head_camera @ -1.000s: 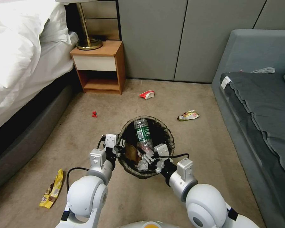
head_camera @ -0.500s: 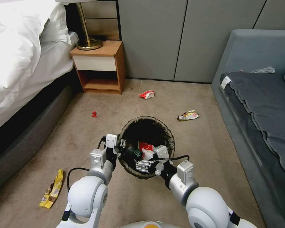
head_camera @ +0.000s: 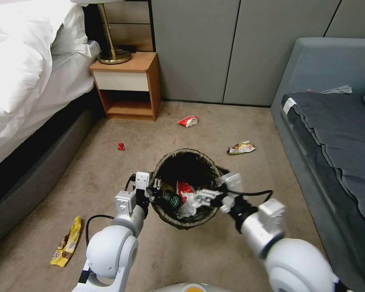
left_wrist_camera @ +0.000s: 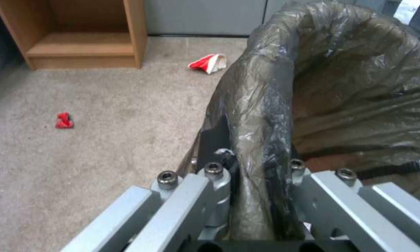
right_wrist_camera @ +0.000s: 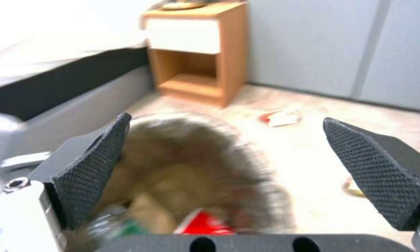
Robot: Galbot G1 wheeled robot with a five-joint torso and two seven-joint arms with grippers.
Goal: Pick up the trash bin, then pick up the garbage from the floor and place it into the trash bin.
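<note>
The left gripper [head_camera: 155, 190] is clamped on the near-left rim of the trash bin [head_camera: 209, 165], one finger outside and one inside the dark liner, holding it over the floor [head_camera: 129, 134], while the right gripper [head_camera: 205, 195] hangs over the bin's mouth with its jaws spread wide and nothing between them. Inside the bin lie a green bottle [head_camera: 170, 199], white tissue [head_camera: 189, 201] and a red wrapper [head_camera: 184, 187]; no lettering on them is legible. Out on the carpet sit a red-and-white wrapper [head_camera: 187, 121] near the nightstand [head_camera: 127, 83], a red scrap [head_camera: 120, 146], a crumpled snack packet [head_camera: 240, 148] and a yellow wrapper [head_camera: 67, 241] by the bed's base, its print unreadable.
</note>
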